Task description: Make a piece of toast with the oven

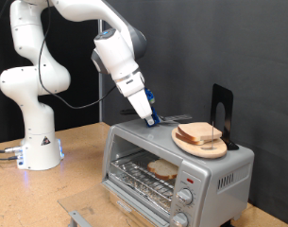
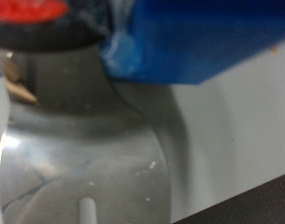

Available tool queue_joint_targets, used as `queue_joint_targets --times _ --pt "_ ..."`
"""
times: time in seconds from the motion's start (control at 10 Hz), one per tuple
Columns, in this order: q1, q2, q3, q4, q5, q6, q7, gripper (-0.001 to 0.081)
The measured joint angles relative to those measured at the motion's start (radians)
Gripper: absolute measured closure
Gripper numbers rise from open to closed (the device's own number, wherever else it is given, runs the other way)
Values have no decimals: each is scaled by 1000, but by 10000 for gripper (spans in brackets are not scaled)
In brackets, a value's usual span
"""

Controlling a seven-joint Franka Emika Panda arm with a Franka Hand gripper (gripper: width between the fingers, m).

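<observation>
One arm with one gripper is showing, along with one oven that is standing on one table. The oven is carrying one rack, two knobs in plain sight and one red light, while one plate and one black stand are sitting on its top. One toast is lying inside, two slices of bread are piling on the plate, and one spatula is filling the wrist view.
</observation>
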Motion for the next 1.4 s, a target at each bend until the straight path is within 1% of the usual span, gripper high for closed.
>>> queue_joint_targets --times 0.1,0.2,0.3,0.5,0.8,0.9,1.1,1.2,1.3,1.4 --pt "0 0 -1 0 15 3 -10 100" --pt "1 -1 -4 0 51 12 -43 29" --pt "3 -10 -15 0 99 14 -97 3" --pt "4 -55 -50 0 143 -30 -152 -2" --pt "1 -148 -113 -4 137 -140 -170 -2" --pt "-2 -179 -126 -16 130 -166 -170 -2" --pt "-1 -172 -124 -16 140 -164 -171 -2" --pt "3 -183 -152 -19 204 -176 -215 -2" --pt "3 -214 -205 -31 244 -222 -259 -2" --pt "1 -254 -262 -49 256 -278 -285 -2"
